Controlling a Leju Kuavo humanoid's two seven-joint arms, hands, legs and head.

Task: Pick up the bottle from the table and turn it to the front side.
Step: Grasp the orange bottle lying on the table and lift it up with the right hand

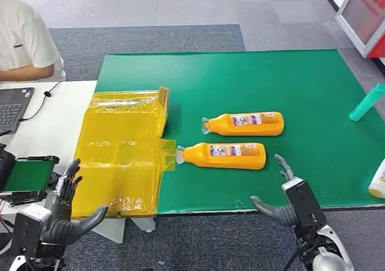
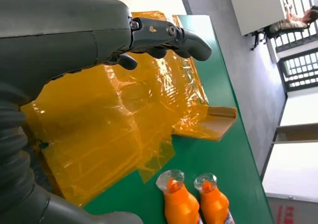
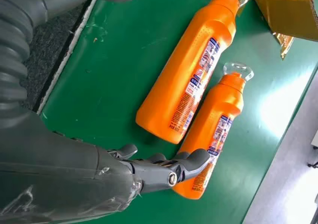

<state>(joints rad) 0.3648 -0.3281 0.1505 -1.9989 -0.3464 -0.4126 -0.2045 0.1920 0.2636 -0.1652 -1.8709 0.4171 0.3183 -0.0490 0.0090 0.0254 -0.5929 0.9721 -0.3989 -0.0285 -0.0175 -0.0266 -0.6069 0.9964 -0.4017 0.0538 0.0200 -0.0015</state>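
Two orange plastic bottles with clear caps lie on their sides at the centre of the head view on the green worktop [image 1: 317, 91], the nearer bottle [image 1: 226, 155] just below the farther bottle [image 1: 247, 124], caps pointing left toward a yellow film-wrapped box [image 1: 120, 151]. The right hand [image 1: 286, 190] sits lower right of the nearer bottle, fingers spread, holding nothing. The left hand [image 1: 68, 208], lower left, is likewise spread and empty

bottles [image 1: 226, 155] orange, clear caps, multicoloured labels | table mat [image 1: 317, 91] green | plastic sheet [image 1: 120, 157] yellow | carpet [image 1: 150, 39] grey
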